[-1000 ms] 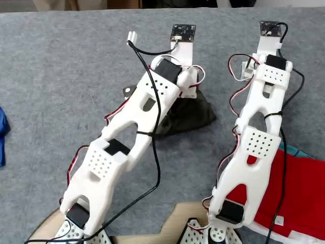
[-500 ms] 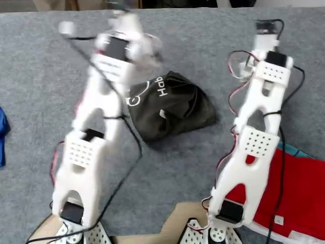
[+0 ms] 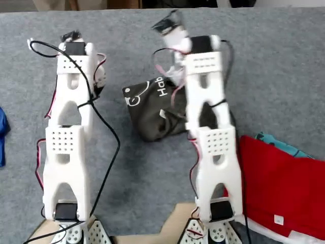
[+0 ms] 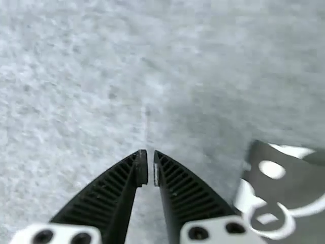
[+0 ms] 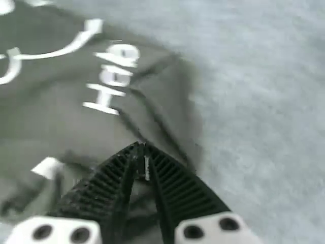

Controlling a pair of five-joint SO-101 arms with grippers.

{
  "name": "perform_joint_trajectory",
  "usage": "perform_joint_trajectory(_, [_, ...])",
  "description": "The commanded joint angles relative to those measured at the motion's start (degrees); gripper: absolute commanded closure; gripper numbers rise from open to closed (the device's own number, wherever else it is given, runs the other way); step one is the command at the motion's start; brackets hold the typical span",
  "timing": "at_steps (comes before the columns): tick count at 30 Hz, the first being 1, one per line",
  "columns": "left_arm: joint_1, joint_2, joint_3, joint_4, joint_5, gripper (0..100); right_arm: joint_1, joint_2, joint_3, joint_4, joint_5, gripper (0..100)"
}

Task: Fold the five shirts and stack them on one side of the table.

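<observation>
A dark olive shirt (image 3: 152, 112) with white print lies crumpled at the table's middle. My right arm (image 3: 203, 66) stretches over its right part. In the right wrist view my right gripper (image 5: 143, 161) is shut, its tips just above the dark shirt (image 5: 76, 101) beside the print; I see no fabric pinched between them. My left arm (image 3: 73, 61) stands to the left of that shirt. My left gripper (image 4: 150, 168) is shut over bare grey felt, with a printed corner of the dark shirt (image 4: 289, 188) close beside it. A red shirt (image 3: 284, 183) lies folded at the right.
A teal shirt (image 3: 277, 142) peeks from under the red one, with a white edge (image 3: 274, 233) below. Some blue cloth (image 3: 2, 132) shows at the left edge. A wooden board (image 3: 172, 223) holds the arm bases at the front. Grey felt (image 3: 284, 66) covers the table.
My left arm swung left, off the dark shirt, leaving it uncovered. My right arm swung left from the table's right side to above the dark shirt.
</observation>
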Motion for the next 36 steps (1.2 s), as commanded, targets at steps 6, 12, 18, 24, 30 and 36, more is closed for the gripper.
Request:
perform_joint_trajectory(6, [-4.66, 6.29, -5.89, -3.34, -4.31, 97, -0.48, 1.01, 4.62, -13.36, 0.26, 99.0])
perform_joint_trajectory(12, [-4.92, 11.30, -12.48, -3.08, -4.48, 97, 3.56, 7.43, 4.53, -29.63, 0.26, 99.0])
perform_joint_trajectory(18, [-4.92, 13.32, -15.12, -2.99, -4.48, 97, 7.69, 8.22, 3.82, -37.80, 0.35, 99.0])
perform_joint_trajectory(24, [-4.92, 13.32, -15.12, -2.99, -4.48, 97, 8.66, 6.02, -6.46, -30.24, 0.62, 99.1])
perform_joint_trajectory(30, [-4.75, 13.49, -15.12, -3.08, -4.48, 97, 7.08, 5.23, -20.62, -16.18, 0.70, 99.1])
perform_joint_trajectory(36, [-3.69, 13.49, -14.95, -2.99, -4.48, 97, 0.04, 5.41, -19.91, -13.01, 0.70, 99.0])
